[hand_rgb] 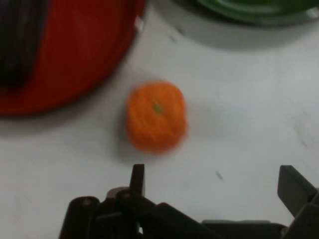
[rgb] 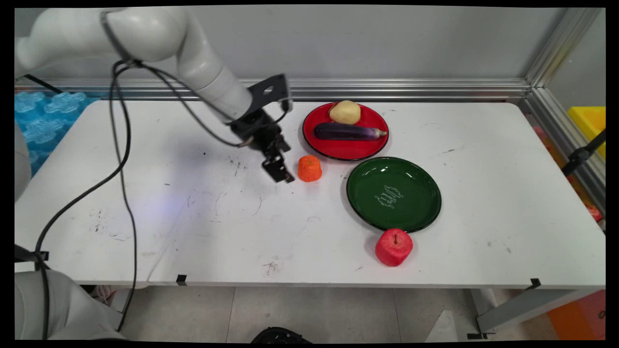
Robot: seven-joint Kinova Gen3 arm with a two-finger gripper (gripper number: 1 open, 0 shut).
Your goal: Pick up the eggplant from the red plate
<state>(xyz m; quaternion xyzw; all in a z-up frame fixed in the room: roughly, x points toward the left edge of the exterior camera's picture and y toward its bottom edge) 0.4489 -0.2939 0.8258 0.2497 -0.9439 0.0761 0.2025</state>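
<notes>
The white counter [rgb: 193, 217] carries everything here, and I go down through it by size. Toward its far edge sits the round red plate [rgb: 346, 147], bearing a long dark purple eggplant [rgb: 349, 131] and a pale yellow potato [rgb: 345, 112]; just nearer lies the glossy green round plate [rgb: 394, 193], bare but for white lettering, its rim close to the red one's. A red foam-like apple [rgb: 394, 247] stands by the green plate's near rim, toward the counter's near edge. Smallest is the orange tangerine-shaped fruit [rgb: 309, 168], on the bare counter just beside the red plate's near-left rim and apart from it. My black two-finger end effector [rgb: 280, 171] hangs low just left of that fruit, fingers spread wide with nothing between them; in the hand view the fruit [hand_rgb: 156, 115] lies ahead of my end effector [hand_rgb: 214, 186], off toward one finger rather than centred. The risk, as I judge it: that finger could nudge the fruit, which looks round enough to roll against the red plate's rim. My arm comes in from the far left, wrist angled down toward the counter's middle, cables trailing.
</notes>
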